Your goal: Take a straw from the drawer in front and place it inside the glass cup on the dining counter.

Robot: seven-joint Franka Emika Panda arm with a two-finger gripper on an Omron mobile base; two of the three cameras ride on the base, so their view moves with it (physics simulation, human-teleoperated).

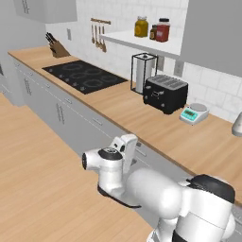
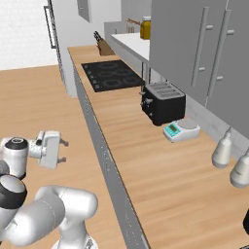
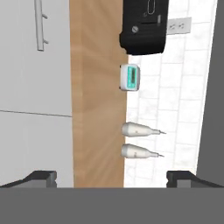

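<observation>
wooden wall counter [image 1: 156,123] with light grey cabinet fronts runs along the tiled wall, and on it stand a black toaster [image 1: 165,93], a small white kitchen scale with a green display [image 1: 194,113] and 2 pale grey bottles [image 3: 140,129]. the white two-finger gripper [image 2: 61,151] hangs in front of these cabinets, a little apart from them, pointing at them. its fingers are spread wide with nothing between them. the light grey drawer front with a slim metal bar handle [image 3: 40,25] is shut and lies straight ahead of the hand, the bar running along the counter edge. i think the straw is hidden inside. the floor side gives free room for pulling back.
</observation>
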